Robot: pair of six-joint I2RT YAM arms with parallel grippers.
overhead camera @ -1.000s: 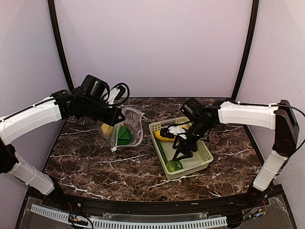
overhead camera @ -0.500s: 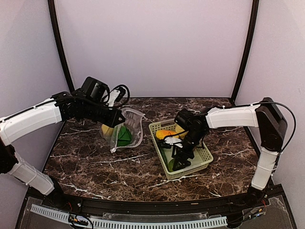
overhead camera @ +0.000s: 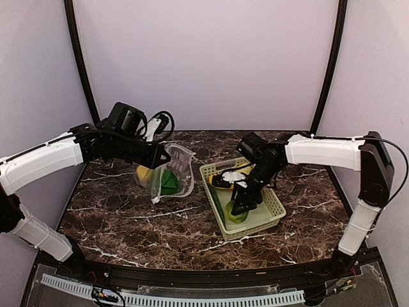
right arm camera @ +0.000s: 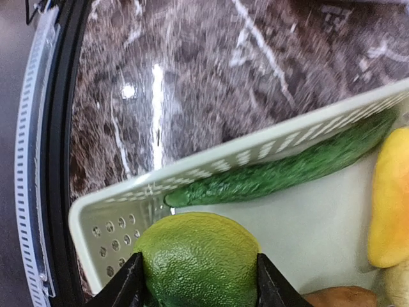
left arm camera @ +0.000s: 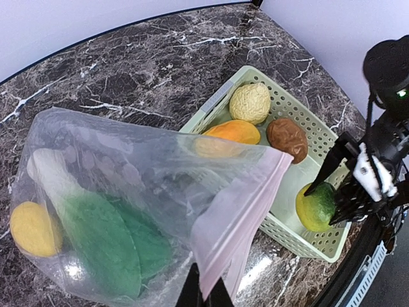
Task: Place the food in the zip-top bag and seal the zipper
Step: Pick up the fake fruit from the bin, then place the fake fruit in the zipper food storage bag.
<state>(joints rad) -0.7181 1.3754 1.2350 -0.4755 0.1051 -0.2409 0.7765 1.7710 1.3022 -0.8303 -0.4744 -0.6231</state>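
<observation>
My left gripper [left arm camera: 206, 291] is shut on the pinkish zipper strip [left arm camera: 238, 208] of the clear zip-top bag [left arm camera: 128, 173] and holds its mouth up; in the top view the left gripper [overhead camera: 163, 156] sits at the bag [overhead camera: 174, 174]. A yellow lemon [left arm camera: 30, 228] and green-and-white bok choy [left arm camera: 105, 240] lie inside. My right gripper [right arm camera: 198, 281] is in the pale green basket [overhead camera: 276, 211], its fingers on both sides of a green lime [right arm camera: 198, 252]. The right gripper [overhead camera: 241, 206] shows in the top view too.
The basket [left arm camera: 300, 240] also holds a green cucumber [right arm camera: 287, 171] along its wall, an orange piece [left arm camera: 233, 132], a brown potato [left arm camera: 287, 137] and a beige round one [left arm camera: 250, 102]. The table's front edge [right arm camera: 57, 160] runs just beyond the basket.
My right gripper went down toward the near end of the basket onto the green lime and has come back up a little with it. The left arm and bag stayed put.
</observation>
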